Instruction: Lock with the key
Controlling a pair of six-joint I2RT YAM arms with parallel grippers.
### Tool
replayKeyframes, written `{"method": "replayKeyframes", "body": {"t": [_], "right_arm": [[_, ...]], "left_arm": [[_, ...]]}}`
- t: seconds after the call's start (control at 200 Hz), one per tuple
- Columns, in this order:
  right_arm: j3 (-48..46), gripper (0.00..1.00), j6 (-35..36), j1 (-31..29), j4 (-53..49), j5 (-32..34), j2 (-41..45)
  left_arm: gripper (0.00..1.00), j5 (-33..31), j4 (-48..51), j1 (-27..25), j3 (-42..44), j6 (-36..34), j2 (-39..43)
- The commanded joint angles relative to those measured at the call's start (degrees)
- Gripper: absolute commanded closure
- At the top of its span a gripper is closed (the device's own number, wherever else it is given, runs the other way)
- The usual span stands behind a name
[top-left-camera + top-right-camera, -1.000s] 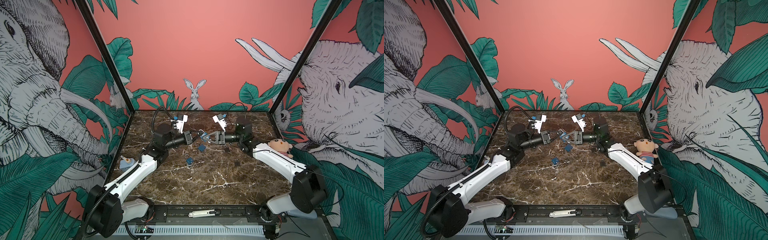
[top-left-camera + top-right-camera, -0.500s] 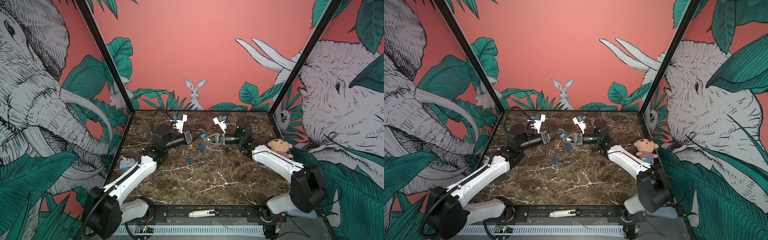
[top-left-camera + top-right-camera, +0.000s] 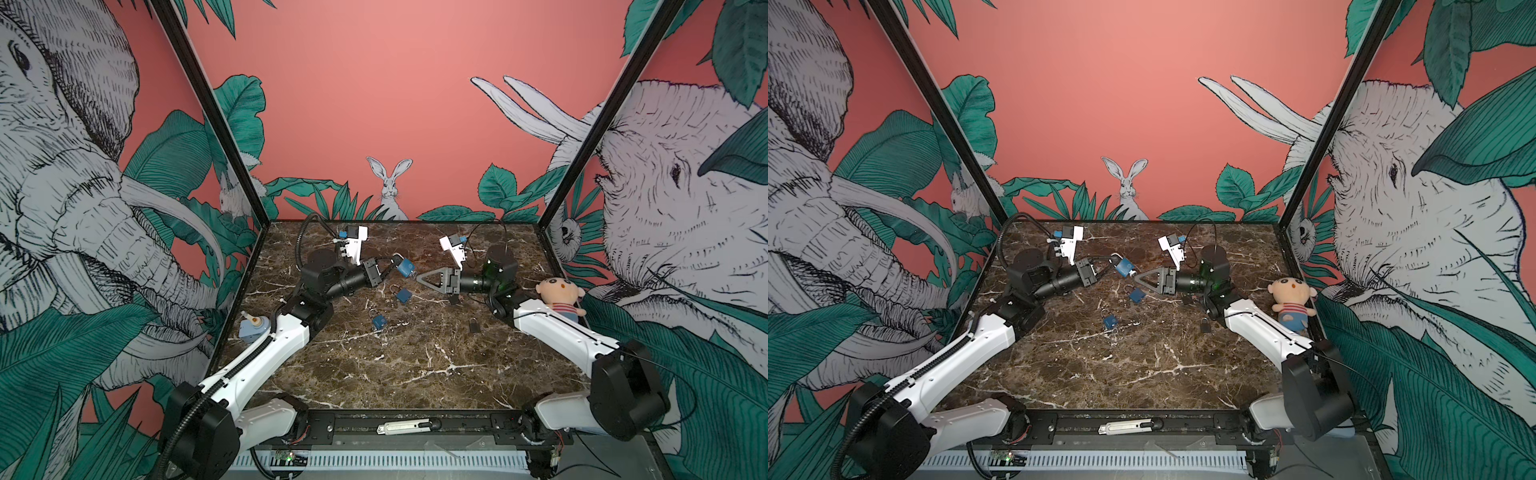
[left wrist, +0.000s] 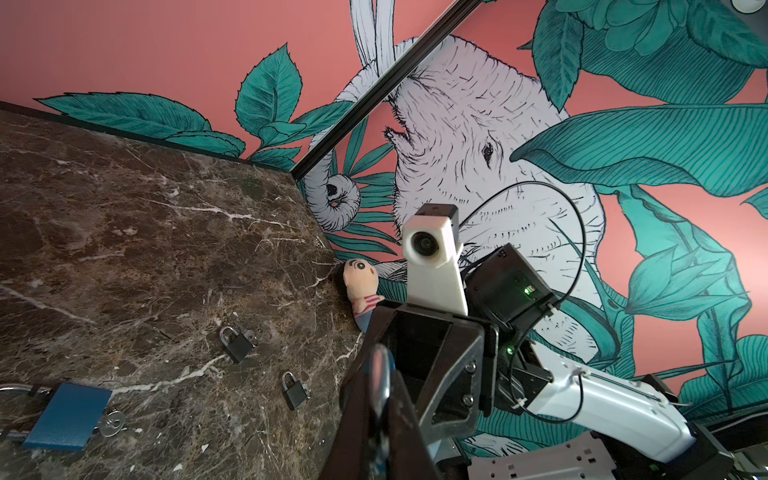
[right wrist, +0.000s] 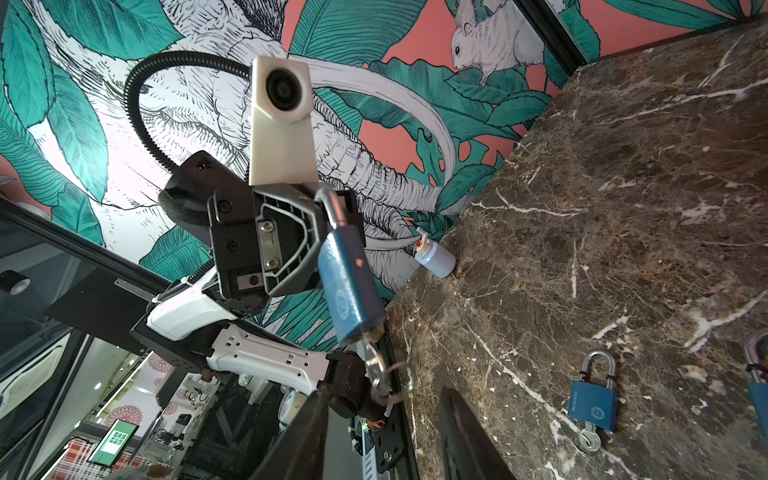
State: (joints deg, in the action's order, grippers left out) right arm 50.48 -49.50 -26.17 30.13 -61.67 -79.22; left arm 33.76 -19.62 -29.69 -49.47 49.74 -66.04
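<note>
Silvery flat metal key (image 5: 372, 359) hung from the keyhole of a blue rectangular metal padlock (image 5: 349, 282) in the right wrist view. The left gripper (image 5: 322, 208) was clamped on the shackle. The right gripper (image 5: 382, 395) jaws stood apart beside the key. In both top views, the padlock (image 3: 405, 268) was held above the desk (image 3: 415, 365), nearer its far edge.

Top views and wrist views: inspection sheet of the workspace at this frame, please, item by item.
Surface: marble table, no spills seen.
Job's things: key seated in the keyway of the raised blue padlock.
Clutter: loose blue padlocks, black padlocks, plush doll, blue bottle.
Grippers: left gripper shut on that padlock's shackle; right gripper open, facing the key.
Cables: corrugated hose on the left arm, hanging free.
Surroundings: mural walls; part of the room outside seen.
</note>
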Motion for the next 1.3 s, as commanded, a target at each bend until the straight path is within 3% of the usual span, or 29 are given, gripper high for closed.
{"method": "replayKeyframes", "body": {"t": [0.0,0.095,0.25,0.605,0.825,1.01,1.295], "right_arm": [[2.5,0.56,0.5,0.1,2.1,-0.3,0.2],[3.8,0.58,0.1,0.1,2.1,-0.8,-1.2],[3.6,0.73,-4.4,-0.1,7.6,-2.0,-2.9],[2.7,0.77,-5.1,-0.7,8.0,-2.1,-3.7],[2.9,0.72,-5.1,-1.4,8.0,-2.5,-4.5],[2.7,0.82,-5.0,-1.5,8.0,-2.7,-4.9],[2.2,0.84,-4.9,-1.4,8.0,-2.4,-4.5]], "left_arm": [[1.0,0.0,-1.3,0.2,-2.0,0.3,1.0],[1.0,0.3,-1.6,0.2,-2.3,0.4,0.3],[1.0,-0.3,-2.0,0.2,-2.0,0.4,0.0],[1.0,-2.0,-3.2,0.2,-2.4,0.0,-0.4],[1.0,-2.6,-4.9,0.2,-2.2,0.8,-1.1],[1.0,-3.2,-5.4,0.2,-2.2,1.0,-1.4],[1.0,-3.8,-4.6,0.7,-1.8,0.5,-0.3]]}}
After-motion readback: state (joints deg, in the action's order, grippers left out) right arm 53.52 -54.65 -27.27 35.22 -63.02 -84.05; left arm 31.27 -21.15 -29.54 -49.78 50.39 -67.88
